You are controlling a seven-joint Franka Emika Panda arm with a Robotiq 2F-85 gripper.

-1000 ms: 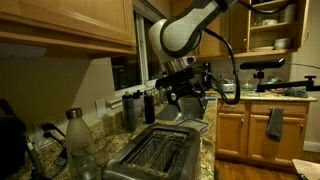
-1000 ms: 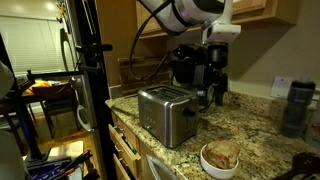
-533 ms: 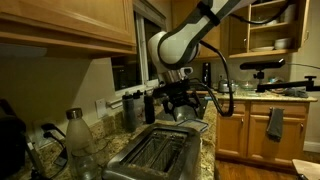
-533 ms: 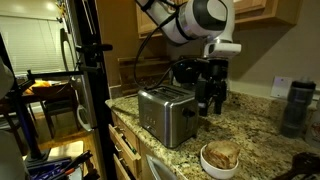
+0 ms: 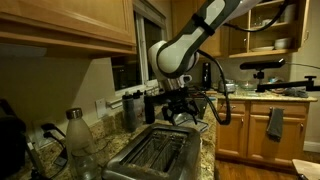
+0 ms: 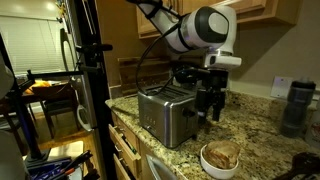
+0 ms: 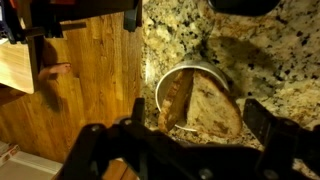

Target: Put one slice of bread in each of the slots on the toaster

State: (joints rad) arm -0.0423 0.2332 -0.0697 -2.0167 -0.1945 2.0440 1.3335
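Observation:
A silver two-slot toaster [image 6: 164, 115] stands on the granite counter; its slots look empty in an exterior view [image 5: 152, 152]. A white bowl [image 6: 222, 157] holding bread slices [image 6: 222, 152] sits near the counter's front edge. In the wrist view the bowl's rim [image 7: 160, 88] and two slices of bread [image 7: 205, 100] lie right under me. My gripper [image 7: 198, 110] is open and empty, with one finger on each side of the bowl, above it. In both exterior views the gripper [image 6: 208, 105] [image 5: 181, 108] hangs beside the toaster, well above the counter.
A wooden board stands behind the toaster. A dark tumbler [image 6: 293, 105] is at the far end of the counter. A bottle [image 5: 78, 136] stands beside the toaster. Wooden cabinets [image 5: 60, 25] hang overhead. The counter edge and floor [image 7: 90, 90] lie beside the bowl.
My arm has lowered and shifted from behind the toaster toward the bowl. The gripper stays open and empty.

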